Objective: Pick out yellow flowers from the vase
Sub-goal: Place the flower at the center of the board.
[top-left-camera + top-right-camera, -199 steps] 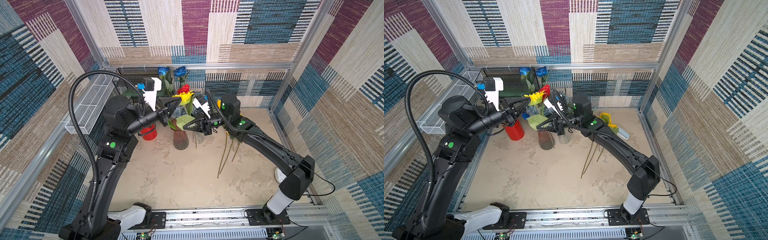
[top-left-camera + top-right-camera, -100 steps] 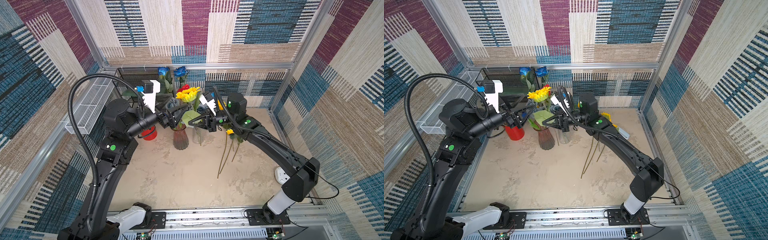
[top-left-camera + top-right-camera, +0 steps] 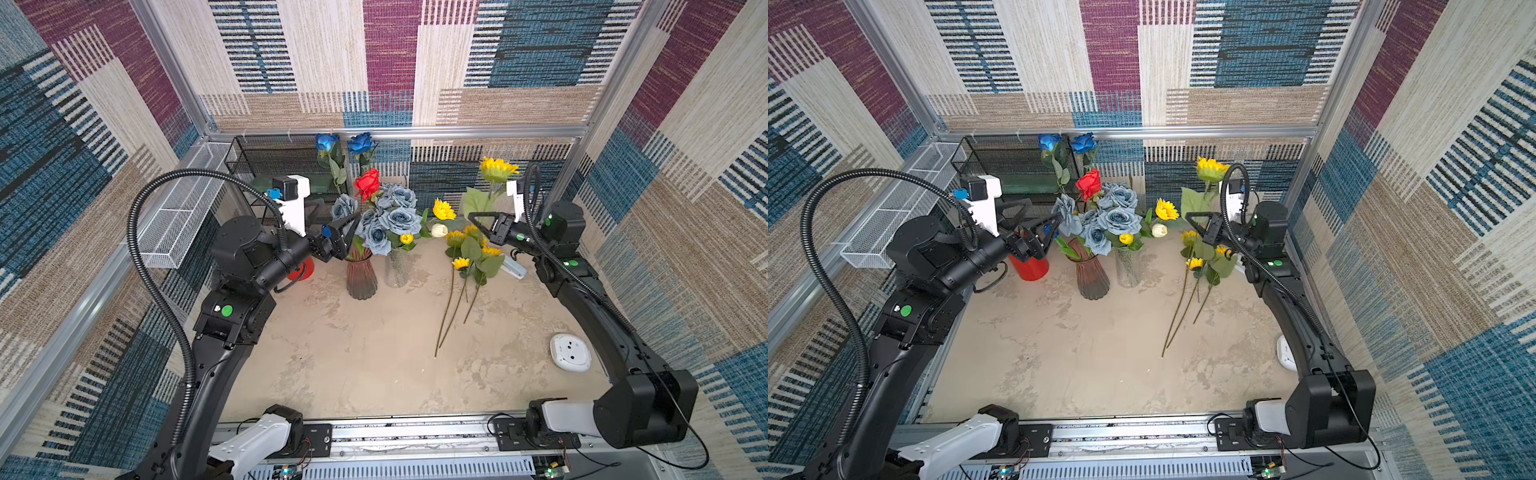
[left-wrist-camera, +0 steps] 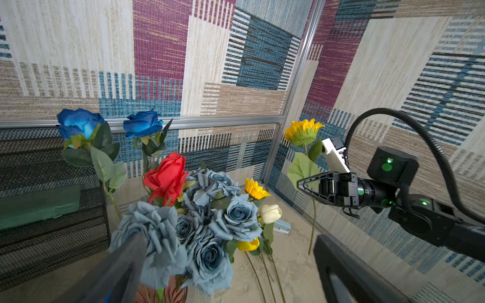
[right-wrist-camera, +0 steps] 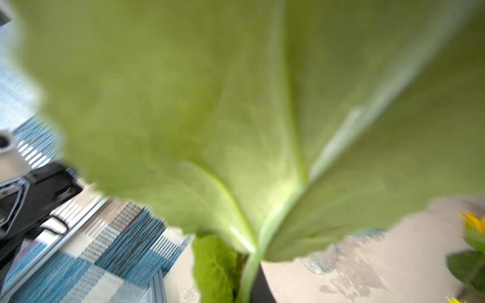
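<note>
Found the right gripper [image 3: 473, 217] closed tight on the stem [image 4: 312, 223] of one sunflower [image 3: 497, 169], just under its broad leaf [image 3: 473, 202], with the bloom upright above the jaws and the stem end hanging free of both vases. Found the left gripper [image 3: 340, 210] spread fully wide and holding nothing, with one finger [image 3: 351, 220] just beside the grey-blue roses [image 3: 395, 218] in the reddish vase [image 3: 360, 279]. Noted several laid sunflowers [image 3: 462, 262] on the table [image 3: 353, 365] near the right arm, plus one small sunflower [image 3: 444, 209] and a yellow tulip bud [image 3: 406, 238] left in the clear glass vase [image 3: 397, 270]. Judged the step in hand as carrying the held sunflower to the laid group. Advised lowering to bring the stem end near the table, tilting the bloom toward the laid heads, and opening only with the stem resting down. Advised a path clear of the laid stems, to avoid sweeping them aside, and keeping the left gripper off the roses. Confirmed from the left wrist view the full hanging stem below the closed jaws, hard to separate from the laid flowers in both top views. Gained little from the right wrist view beyond the blurred leaf filling the picture.
</note>
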